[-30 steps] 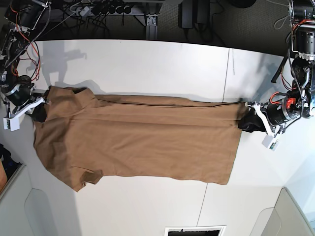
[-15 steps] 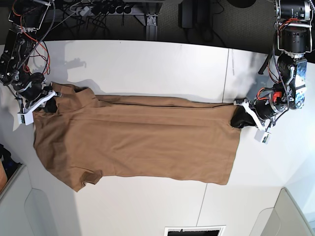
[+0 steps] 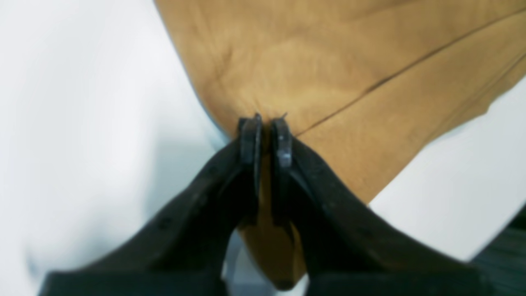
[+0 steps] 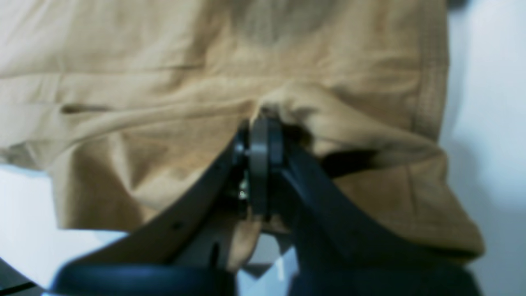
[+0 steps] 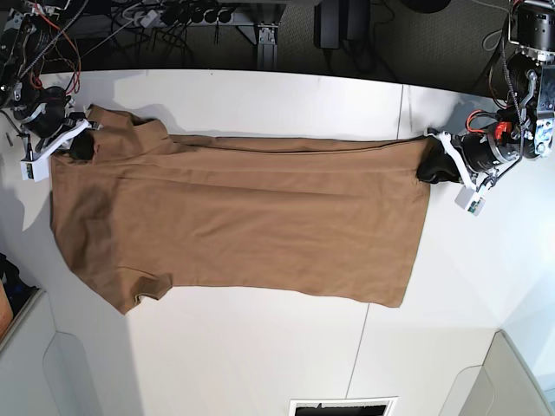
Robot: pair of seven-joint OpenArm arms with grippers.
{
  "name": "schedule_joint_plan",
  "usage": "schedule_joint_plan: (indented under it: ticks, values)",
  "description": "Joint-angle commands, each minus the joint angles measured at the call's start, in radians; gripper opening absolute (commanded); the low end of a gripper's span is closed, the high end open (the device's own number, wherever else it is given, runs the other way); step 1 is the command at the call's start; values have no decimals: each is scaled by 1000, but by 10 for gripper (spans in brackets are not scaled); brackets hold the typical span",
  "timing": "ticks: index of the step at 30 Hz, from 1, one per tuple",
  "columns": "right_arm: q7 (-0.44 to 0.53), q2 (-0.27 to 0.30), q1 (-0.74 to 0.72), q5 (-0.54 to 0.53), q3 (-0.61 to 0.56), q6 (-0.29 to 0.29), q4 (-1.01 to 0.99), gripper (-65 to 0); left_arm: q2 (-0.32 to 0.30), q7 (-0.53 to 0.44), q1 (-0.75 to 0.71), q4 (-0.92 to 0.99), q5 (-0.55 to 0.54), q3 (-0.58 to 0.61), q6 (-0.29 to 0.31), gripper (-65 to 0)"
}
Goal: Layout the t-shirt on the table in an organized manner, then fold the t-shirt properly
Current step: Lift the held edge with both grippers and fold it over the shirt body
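The tan-brown t-shirt (image 5: pixel 243 217) lies spread lengthwise across the white table (image 5: pixel 260 347), collar end at the left and bottom hem at the right. In the base view my left gripper (image 5: pixel 431 169) is at the shirt's far right corner, shut on the hem. The left wrist view shows its fingertips (image 3: pixel 266 137) pinching the t-shirt (image 3: pixel 328 74) cloth. At the far left corner my right gripper (image 5: pixel 83 146) holds the shoulder area. In the right wrist view its fingertips (image 4: pixel 261 139) are pressed together on a bunched fold of the t-shirt (image 4: pixel 164 82).
Thin dark seam lines (image 5: pixel 403 113) cross the tabletop on the right. Cables and equipment (image 5: pixel 173 17) sit beyond the far edge. Grey bins stand at the near left (image 5: pixel 35 364) and near right (image 5: pixel 516 381) corners. A dark slot (image 5: pixel 342 407) opens at the near edge.
Both grippers have moved toward the table's far edge, dragging the shirt's far edge with them and drawing it straight. The left gripper has shut on the hem corner.
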State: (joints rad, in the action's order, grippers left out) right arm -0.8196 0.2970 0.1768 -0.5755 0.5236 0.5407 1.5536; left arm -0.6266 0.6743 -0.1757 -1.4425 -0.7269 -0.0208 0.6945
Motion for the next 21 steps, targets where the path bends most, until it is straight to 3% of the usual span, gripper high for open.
schedule_joint_plan:
  ticks: [1,10,16,21]
  values:
    - [6,19,24,-21,12,6,35,-650,-26,24,-22,-23,4,-5,4,-595]
    - [9,41,176,-98,66,6,155,-650,-41,25,-157,-208,-10,-6,4,-593]
    - [9,42,154,-146,135,6,214,-650,-41,26,-148,-234,-17,-47,4,-510]
    - [11,58,114,-156,184,6,245,-650,-42,26,-148,-234,-35,-121,4,-509]
